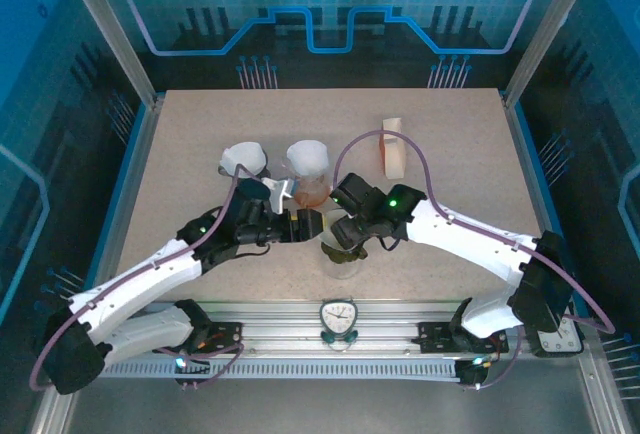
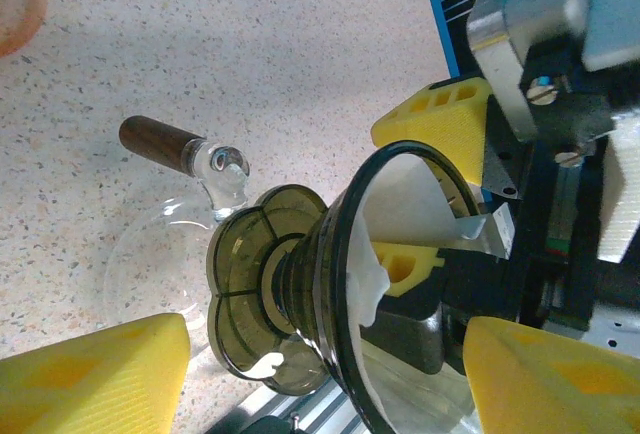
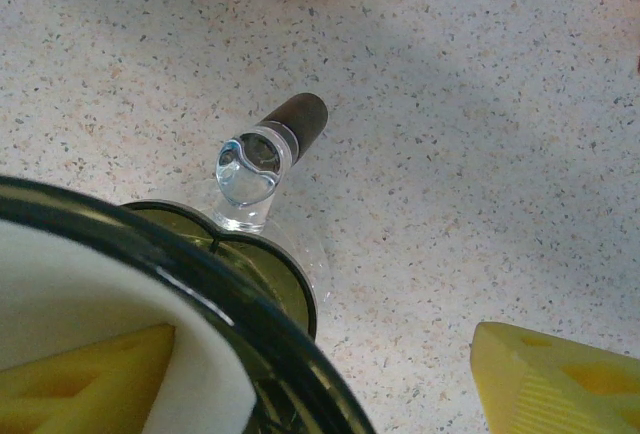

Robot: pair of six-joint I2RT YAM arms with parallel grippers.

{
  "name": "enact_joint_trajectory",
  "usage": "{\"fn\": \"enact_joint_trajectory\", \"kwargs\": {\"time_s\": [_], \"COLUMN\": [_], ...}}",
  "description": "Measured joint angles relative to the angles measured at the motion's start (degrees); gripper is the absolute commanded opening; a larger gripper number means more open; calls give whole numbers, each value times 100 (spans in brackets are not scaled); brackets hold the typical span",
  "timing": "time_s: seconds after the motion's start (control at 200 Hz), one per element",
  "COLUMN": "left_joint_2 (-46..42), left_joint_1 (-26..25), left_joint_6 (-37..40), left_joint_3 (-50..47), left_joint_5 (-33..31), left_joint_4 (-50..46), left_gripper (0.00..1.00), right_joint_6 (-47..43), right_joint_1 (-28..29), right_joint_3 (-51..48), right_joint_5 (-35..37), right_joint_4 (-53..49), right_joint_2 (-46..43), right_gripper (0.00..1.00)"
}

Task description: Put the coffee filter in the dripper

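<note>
The dark smoky dripper [image 1: 342, 247] sits on a glass carafe between both arms. A white coffee filter [image 2: 400, 209] lines the inside of its cone [image 2: 300, 284]. My left gripper [image 2: 328, 334] is open, its yellow fingers [image 2: 90, 374] standing wide on either side of the dripper, apart from it. My right gripper [image 3: 325, 339] is open too. One of its fingers [image 3: 80, 384] is down inside the filter [image 3: 110, 294], the other is outside the dripper rim [image 3: 240, 294] over bare table. From above, the left gripper [image 1: 305, 224] and right gripper [image 1: 352, 234] meet at the dripper.
The carafe's dark wooden handle [image 2: 160, 139] with its glass knob [image 3: 250, 169] points toward the back. An orange cup [image 1: 310, 174] and a white cup [image 1: 245, 159] stand just behind. A white and orange pack [image 1: 393, 144] is at back right. A small timer [image 1: 338, 316] sits at the front rail.
</note>
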Motion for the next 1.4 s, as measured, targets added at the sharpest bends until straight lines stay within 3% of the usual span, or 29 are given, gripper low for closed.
{"fn": "enact_joint_trajectory", "kwargs": {"time_s": [0.15,0.29,0.375,0.59,1.036,1.401], "left_joint_2": [221,334,367,367,367,367], "left_joint_1": [0,0,0,0,0,0], "left_joint_6": [4,-11,-4,-17,-37,-37], "left_joint_3": [0,2,2,2,2,2], "left_joint_5": [101,114,122,120,120,118], "left_joint_4": [66,61,44,42,48,44], "left_gripper": [71,53,50,50,53,54], "right_joint_6": [2,26,48,103,339,232], "right_joint_1": [0,20,22,22,-20,-17], "right_joint_3": [-13,-24,-50,-98,-439,-299], "right_joint_5": [0,17,22,63,197,90], "right_joint_4": [48,72,107,136,-13,48], "right_joint_2": [-2,-2,-20,-166,-1309,-1193], "right_gripper": [77,77,77,79,78,80]}}
